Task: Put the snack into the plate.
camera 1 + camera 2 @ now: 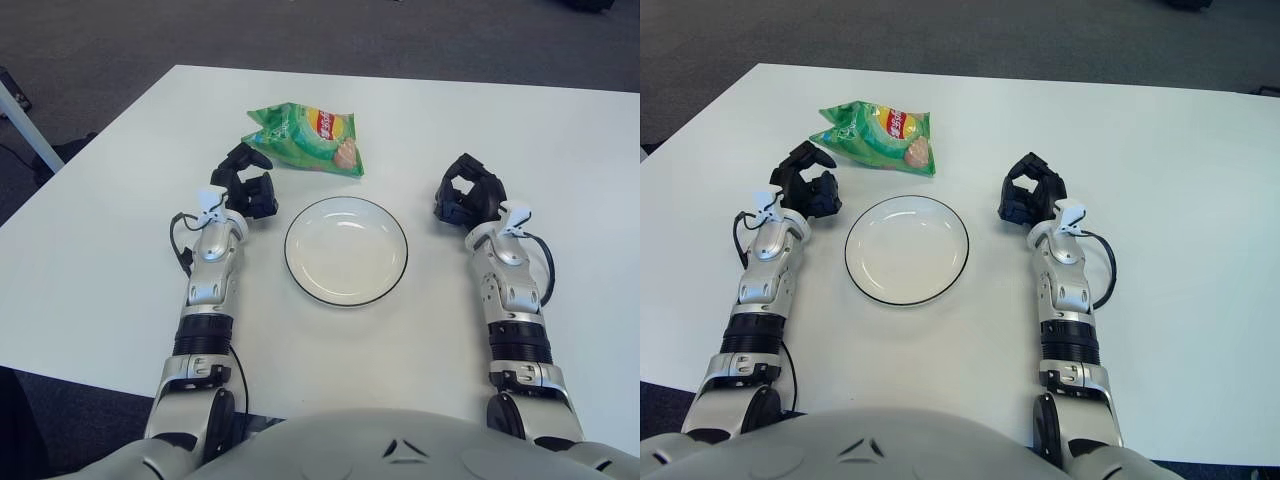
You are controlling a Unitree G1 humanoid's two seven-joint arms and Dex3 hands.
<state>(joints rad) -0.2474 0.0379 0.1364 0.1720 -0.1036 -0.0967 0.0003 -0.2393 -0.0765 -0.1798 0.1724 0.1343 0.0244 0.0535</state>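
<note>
A green snack bag (305,137) lies flat on the white table, just beyond the plate. The white plate (346,250) with a dark rim sits at the table's middle and holds nothing. My left hand (244,180) hovers left of the plate, just short of the bag's near left corner, its black fingers relaxed around nothing. My right hand (467,194) shows to the right of the plate, fingers loosely curled with nothing in them.
The white table (110,250) reaches wide on both sides of the arms. Dark carpet (120,40) lies beyond its far edge. A white leg or post (25,125) shows off the table's left side.
</note>
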